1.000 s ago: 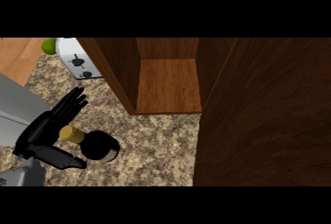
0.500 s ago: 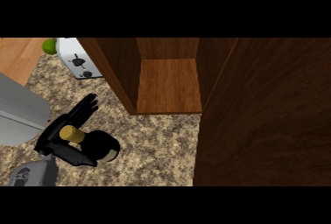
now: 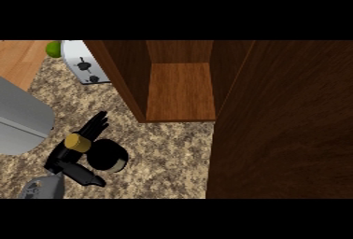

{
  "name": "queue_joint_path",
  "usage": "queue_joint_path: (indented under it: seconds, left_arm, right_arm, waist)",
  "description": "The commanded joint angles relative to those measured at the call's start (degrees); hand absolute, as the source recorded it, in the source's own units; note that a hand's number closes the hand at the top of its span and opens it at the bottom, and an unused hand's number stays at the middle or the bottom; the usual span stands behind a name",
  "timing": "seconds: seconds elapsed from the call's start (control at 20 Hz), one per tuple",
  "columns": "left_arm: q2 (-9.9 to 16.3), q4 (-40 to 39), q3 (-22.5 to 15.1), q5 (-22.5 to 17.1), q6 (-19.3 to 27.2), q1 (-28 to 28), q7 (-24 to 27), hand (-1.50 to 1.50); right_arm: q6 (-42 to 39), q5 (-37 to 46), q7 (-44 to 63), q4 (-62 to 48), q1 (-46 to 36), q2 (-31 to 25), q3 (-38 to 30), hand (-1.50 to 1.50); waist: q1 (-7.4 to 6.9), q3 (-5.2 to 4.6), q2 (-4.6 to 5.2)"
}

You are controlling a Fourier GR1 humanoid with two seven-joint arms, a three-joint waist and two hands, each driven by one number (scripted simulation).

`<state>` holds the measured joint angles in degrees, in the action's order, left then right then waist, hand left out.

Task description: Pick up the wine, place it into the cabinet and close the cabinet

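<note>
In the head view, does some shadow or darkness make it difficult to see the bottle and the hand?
Head view: the left hand and the wine bottle are both black, so their outlines merge; only the bottle's yellow top stands out. The cabinet is evenly lit inside, its left wall darker. No glare shows.

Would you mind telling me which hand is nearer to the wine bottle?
The left. The left hand is right at the wine bottle, fingers and thumb around it on the counter. The right hand does not show in the head view.
</note>
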<state>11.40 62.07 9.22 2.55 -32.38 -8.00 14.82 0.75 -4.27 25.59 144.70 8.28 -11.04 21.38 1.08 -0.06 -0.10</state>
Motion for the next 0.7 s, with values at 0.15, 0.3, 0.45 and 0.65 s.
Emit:
queue_joint_path:
  seconds: [0.15, 0.3, 0.45, 0.65]
  left_arm:
    - [-1.5, -6.1, 0.4, -0.1, -0.1, 0.8, 4.1, -1.5]
    - [-3.1, -10.8, 0.7, 0.1, 1.2, -2.3, 6.7, -1.5]
    - [-2.3, -10.5, 2.0, -2.2, -0.5, -2.6, 4.5, -1.5]
    - [-3.8, -16.1, 4.1, -4.4, -0.3, -4.3, 5.6, -1.5]
  right_arm:
    - [0.4, -5.1, 5.9, 14.2, 2.2, -1.9, -3.5, -1.5]
    - [2.6, -0.5, 7.6, 13.3, 1.4, 0.0, 1.6, -1.5]
    - [3.1, -0.6, 9.1, 13.4, -1.7, 0.3, 1.6, -1.5]
    - [1.7, -0.5, 5.9, 12.6, 1.4, -0.3, 1.5, -1.5]
  waist:
    - [-0.22, 0.04, -0.02]
    - [-0.11, -0.04, 0.01]
    - [-0.49, -0.01, -0.08]
    - [-0.02, 0.0, -0.05]
